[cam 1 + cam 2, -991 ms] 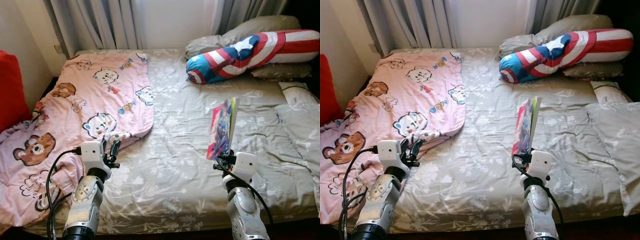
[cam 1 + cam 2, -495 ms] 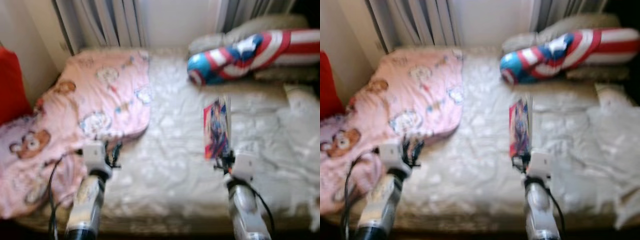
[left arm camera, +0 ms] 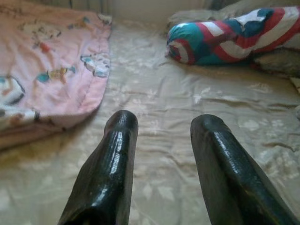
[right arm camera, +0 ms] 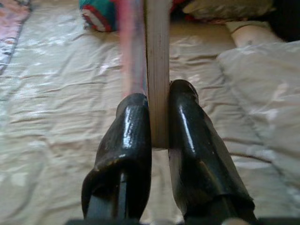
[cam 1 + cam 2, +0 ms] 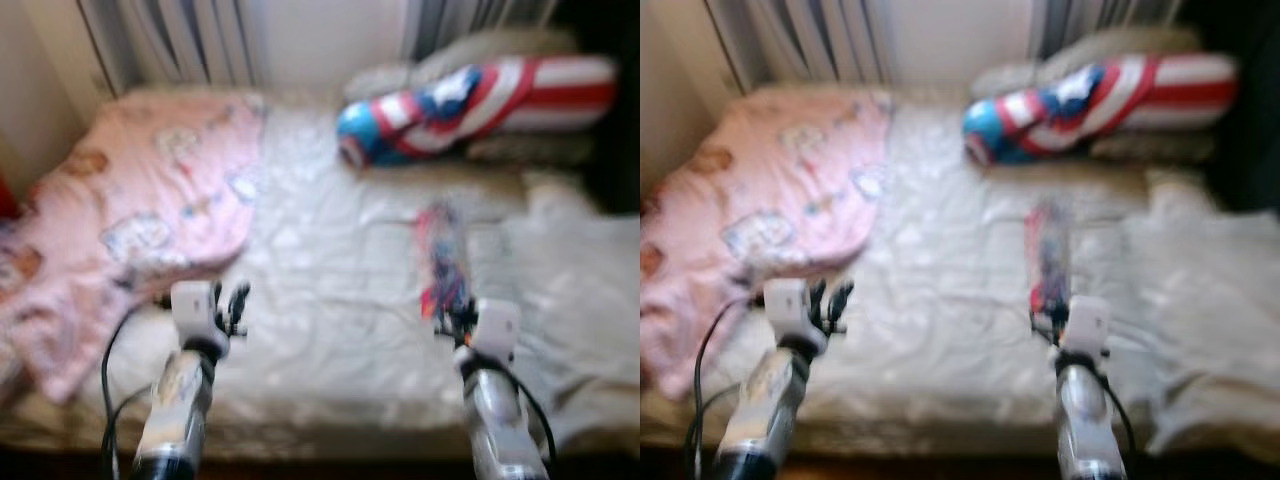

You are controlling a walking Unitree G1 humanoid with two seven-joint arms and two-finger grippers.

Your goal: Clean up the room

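Nearest, the right hand (image 4: 159, 126) pinches a thin book (image 4: 157, 70) upright between its two fingers, held above the right part of the bed (image 5: 320, 300). The left hand (image 3: 161, 140) hovers over the sheet with fingers apart, gripping nothing. Left lies a pink blanket (image 5: 130, 190); farthest right, a striped bolster pillow (image 5: 480, 95).

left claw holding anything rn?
No. In the left wrist view the left claw has its two fingers apart, with only the bed sheet visible between them.
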